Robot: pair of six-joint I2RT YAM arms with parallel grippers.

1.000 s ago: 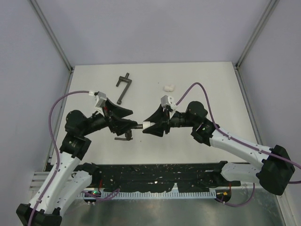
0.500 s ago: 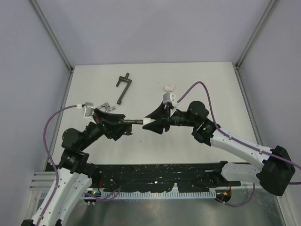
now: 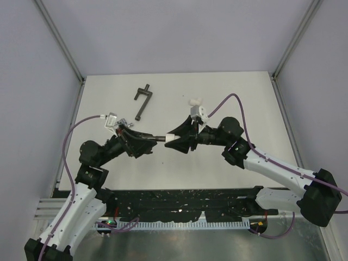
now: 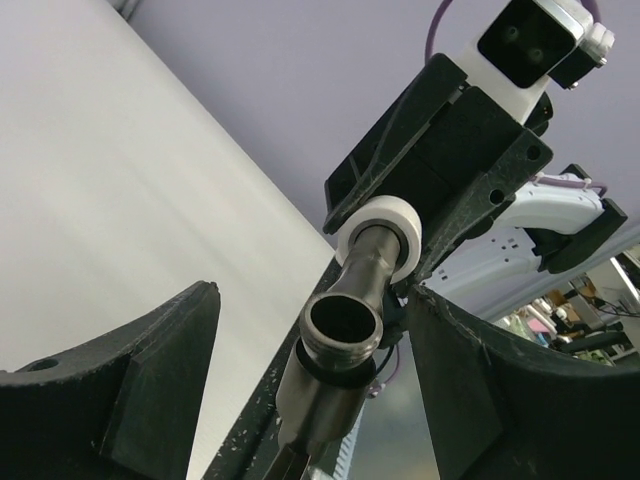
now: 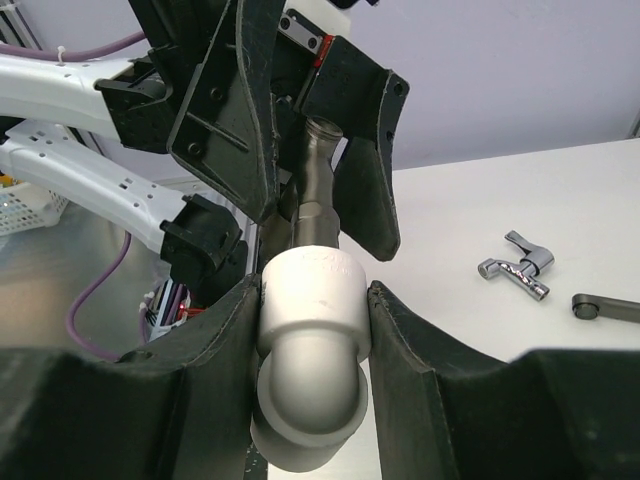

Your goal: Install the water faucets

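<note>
Left pincer newly tilted, spread around dark faucet; right pincer tight on white elbow fitting.

White shells are covering the left arm and the right arm between black joints. A purple cable is running along each, reaching a small white camera box above the table. Black wedge-shaped fingers are tipping both.
</note>
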